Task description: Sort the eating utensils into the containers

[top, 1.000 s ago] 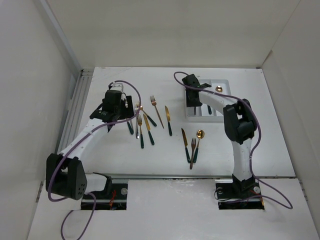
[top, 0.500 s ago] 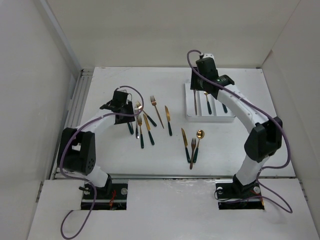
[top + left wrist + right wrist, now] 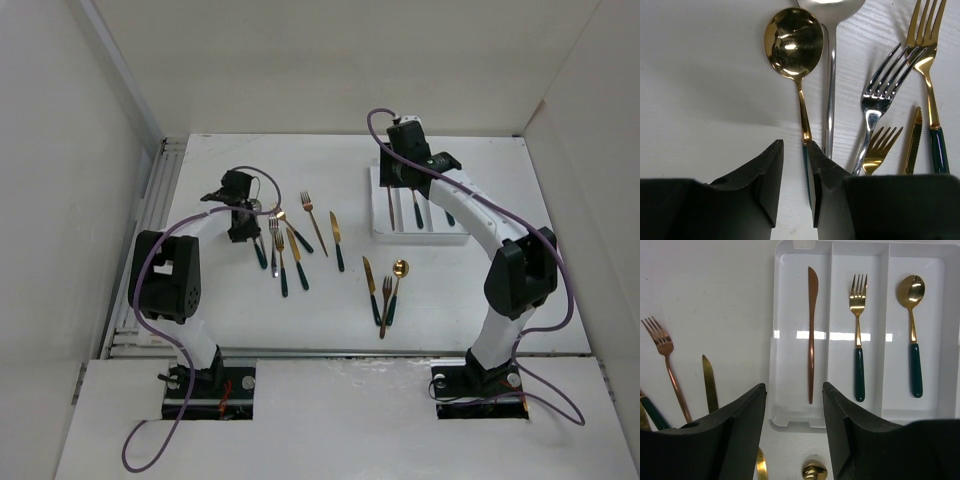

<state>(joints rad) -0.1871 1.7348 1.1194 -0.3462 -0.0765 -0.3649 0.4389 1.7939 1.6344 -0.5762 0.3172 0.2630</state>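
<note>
Left gripper (image 3: 795,150) near-closed astride loose spoon (image 3: 793,42) handle, grip unclear; right gripper (image 3: 794,390) apart, empty; tray (image 3: 790,417): knife (image 3: 811,335), fork (image 3: 858,340), spoon (image 3: 912,335), one each

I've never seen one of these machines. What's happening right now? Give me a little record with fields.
Job: sorting cutlery into the white tray
Left compartment: copper knife
Middle compartment: green-handled fork
Right compartment: green-handled spoon
Left hand: fingers either side of the handle of a loose gold spoon; firm grip not clear
Right hand: open, empty, above the tray
Loose on the table: several more pieces, among them a silver fork
</note>
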